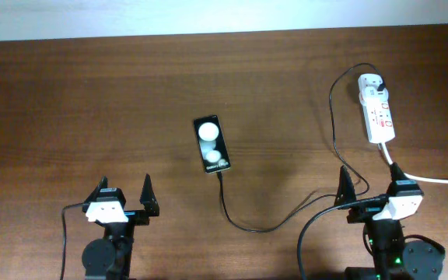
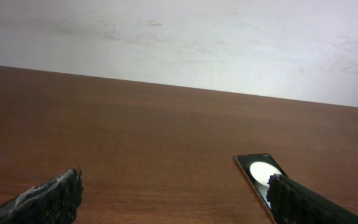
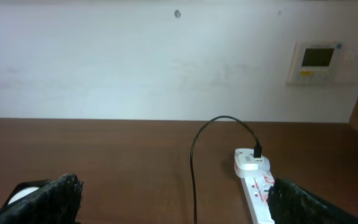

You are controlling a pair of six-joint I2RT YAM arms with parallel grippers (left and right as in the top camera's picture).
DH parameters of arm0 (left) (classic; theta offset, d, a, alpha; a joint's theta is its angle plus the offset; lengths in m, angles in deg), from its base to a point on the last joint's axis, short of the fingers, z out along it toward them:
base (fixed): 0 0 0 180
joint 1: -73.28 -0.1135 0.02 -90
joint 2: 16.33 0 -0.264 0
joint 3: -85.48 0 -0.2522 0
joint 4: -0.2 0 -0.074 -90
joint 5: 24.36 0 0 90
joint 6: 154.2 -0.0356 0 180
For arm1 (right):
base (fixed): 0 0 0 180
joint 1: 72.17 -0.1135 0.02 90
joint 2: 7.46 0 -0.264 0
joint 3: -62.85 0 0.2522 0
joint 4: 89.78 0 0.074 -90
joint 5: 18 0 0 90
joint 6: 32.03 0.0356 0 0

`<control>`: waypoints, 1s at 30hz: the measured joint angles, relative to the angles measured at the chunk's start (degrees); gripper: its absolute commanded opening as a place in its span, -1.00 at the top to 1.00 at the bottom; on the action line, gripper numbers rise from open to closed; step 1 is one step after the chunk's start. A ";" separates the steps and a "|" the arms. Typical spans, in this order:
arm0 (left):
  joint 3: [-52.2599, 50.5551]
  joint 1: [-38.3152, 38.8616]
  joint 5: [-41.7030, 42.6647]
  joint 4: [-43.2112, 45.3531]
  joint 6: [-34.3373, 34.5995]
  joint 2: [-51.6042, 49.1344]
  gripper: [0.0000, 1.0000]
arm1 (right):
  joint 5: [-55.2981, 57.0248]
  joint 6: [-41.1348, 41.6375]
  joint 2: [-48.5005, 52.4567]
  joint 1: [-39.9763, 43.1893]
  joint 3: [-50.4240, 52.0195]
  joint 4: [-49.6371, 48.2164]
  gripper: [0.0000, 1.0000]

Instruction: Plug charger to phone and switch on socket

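Observation:
The black phone [image 1: 211, 144] lies flat mid-table, with white round patches on its face. The thin black charger cable [image 1: 247, 229] meets the phone's near end and looks plugged in. It loops right and up to a black plug [image 1: 380, 80] at the far end of the white socket strip [image 1: 379, 113]. My left gripper [image 1: 125, 189] is open and empty, near and left of the phone. My right gripper [image 1: 372, 187] is open and empty, just near of the strip. The phone [image 2: 258, 171] shows beside the right finger of my left gripper [image 2: 176, 199]. The strip [image 3: 254, 190] and cable [image 3: 193, 168] lie ahead of my right gripper [image 3: 176, 202].
The strip's thick white cord [image 1: 434, 180] runs off the right edge, passing close to my right gripper. The brown wooden table [image 1: 92, 101] ends at a white wall at the back. A wall control panel [image 3: 319, 61] shows in the right wrist view.

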State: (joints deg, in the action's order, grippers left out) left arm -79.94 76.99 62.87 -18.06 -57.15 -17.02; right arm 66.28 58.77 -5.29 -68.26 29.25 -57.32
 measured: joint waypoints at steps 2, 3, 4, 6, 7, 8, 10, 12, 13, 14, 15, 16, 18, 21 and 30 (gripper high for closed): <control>0.00 0.00 0.02 -0.02 0.00 0.00 -0.98 | -0.46 0.02 -1.22 0.00 1.44 -1.01 -0.97; 0.00 0.00 0.00 0.00 0.00 0.00 -0.98 | -0.46 0.02 -1.27 0.00 2.01 -2.78 -0.97; 0.00 0.00 0.00 0.00 0.00 0.00 -0.98 | -0.48 0.04 -1.29 0.00 4.20 -6.56 -0.97; 0.00 0.00 0.00 0.00 0.00 0.00 -0.98 | -0.70 0.02 -1.33 0.00 6.62 -8.74 -0.97; 0.00 0.00 0.00 -0.02 0.00 0.00 -0.98 | -0.90 0.02 -1.33 0.00 8.33 -8.85 -0.97; 0.00 0.00 0.00 0.00 0.00 0.00 -0.98 | -0.87 0.02 -1.33 -0.20 9.22 -9.05 -0.97; 0.00 0.00 0.00 -0.02 0.00 0.00 -0.97 | -0.90 0.04 -1.38 -1.09 11.98 -13.66 -0.97; 0.00 0.00 0.00 -0.02 0.00 0.00 -0.98 | -0.98 0.02 -1.38 -1.18 14.05 -14.53 -0.97; 0.00 0.00 0.00 -0.02 0.00 0.00 -0.98 | -1.09 0.00 -1.38 -1.18 14.62 -14.67 -0.97; 0.00 0.00 0.00 0.00 0.00 0.00 -0.98 | -1.09 0.00 -1.38 -1.18 15.19 -14.91 -0.97; 0.00 0.00 0.00 0.00 0.00 0.00 -0.98 | -1.09 0.02 -1.38 -1.20 16.15 -14.88 -0.97; 0.00 0.00 0.00 -0.02 0.00 0.00 -0.98 | -1.07 0.02 -1.38 -1.22 17.00 -14.91 -0.97; 0.00 0.00 0.00 0.00 0.00 0.00 -0.98 | -1.09 -0.02 -1.38 -1.22 18.53 -14.86 -0.97; 0.00 0.00 0.00 -0.02 0.00 0.00 -0.98 | -1.05 0.02 -1.38 -1.40 19.04 -14.88 -0.97; 0.00 0.00 0.00 0.00 0.00 0.00 -0.98 | 1.01 0.02 -1.38 -1.40 19.04 -14.67 -0.97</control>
State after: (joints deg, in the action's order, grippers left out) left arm -79.94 76.99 62.87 -18.06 -57.15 -17.02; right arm 67.29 58.79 -6.67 -69.66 48.29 -71.99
